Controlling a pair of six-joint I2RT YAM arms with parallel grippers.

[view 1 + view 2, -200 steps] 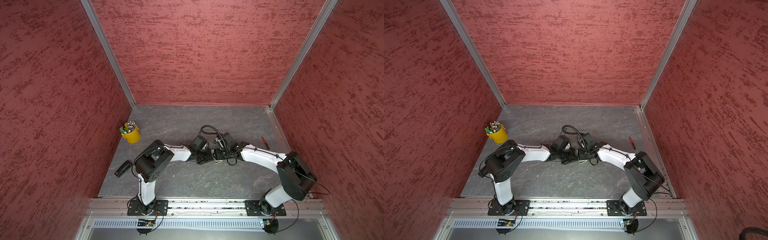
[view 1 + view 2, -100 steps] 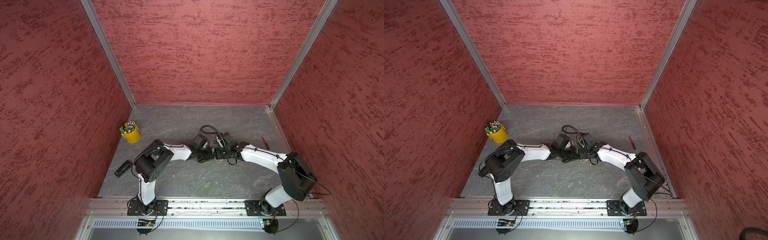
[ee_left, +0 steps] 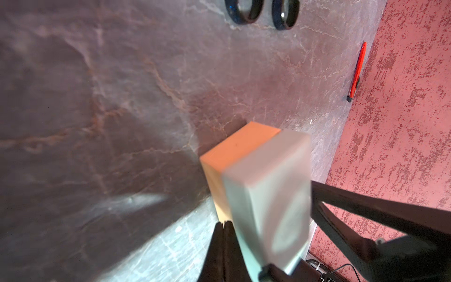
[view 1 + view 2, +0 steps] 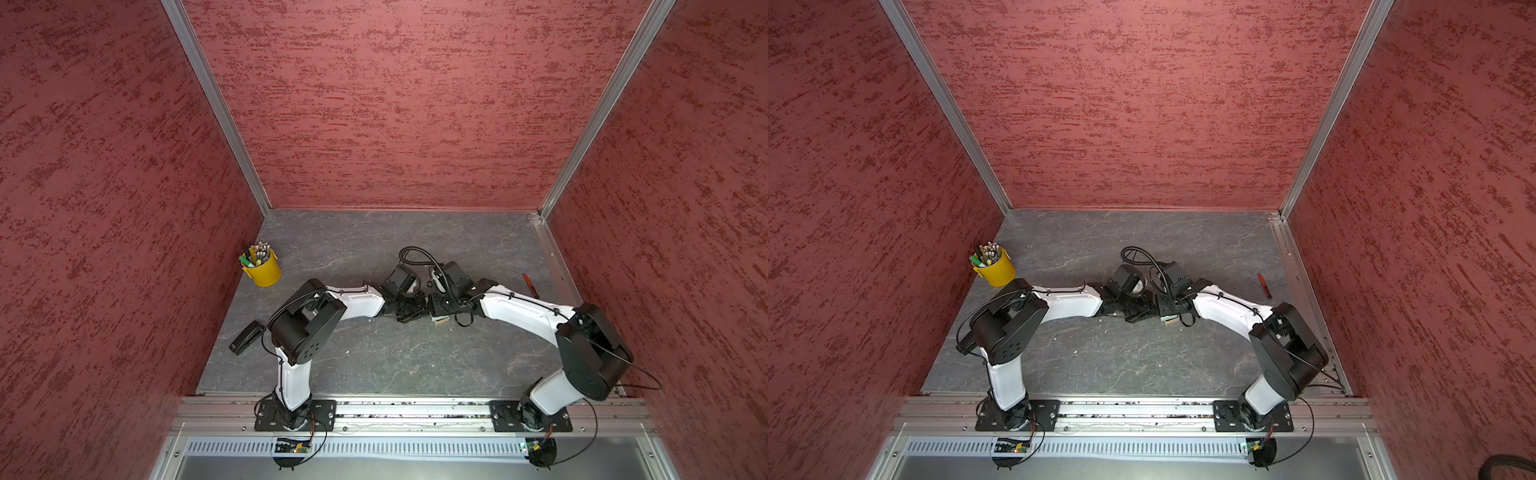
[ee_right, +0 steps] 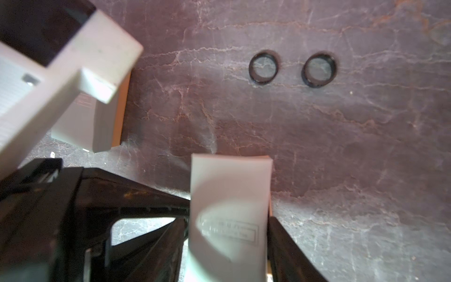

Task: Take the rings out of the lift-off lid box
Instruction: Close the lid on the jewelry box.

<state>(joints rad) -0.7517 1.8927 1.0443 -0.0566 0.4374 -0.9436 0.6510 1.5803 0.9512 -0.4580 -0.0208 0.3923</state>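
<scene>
Two black rings [image 5: 263, 67] [image 5: 319, 69] lie flat on the grey table beyond the box, side by side, and also show in the left wrist view [image 3: 244, 12] [image 3: 284, 14]. A mint-green box [image 5: 229, 219] with an orange edge stands between the fingers of my right gripper [image 5: 228, 219], which is part open against its two sides. My left gripper [image 3: 223, 223] is shut and empty, with its tips against the box's orange side [image 3: 234, 151]. In both top views the grippers meet mid-table over the box [image 4: 440, 320] [image 4: 1169, 320]. One ring shows just behind them in the top left view.
A second pale box piece with an orange edge [image 5: 105, 127] sits beside the held one, partly behind a white block. A red pen [image 4: 530, 285] lies near the right wall, a yellow pen cup [image 4: 262, 270] at the back left and a black stapler [image 4: 246, 337] by the left wall.
The left wrist has shifted slightly toward the back, staying beside the right gripper. The box and both arms otherwise stand about where they were.
</scene>
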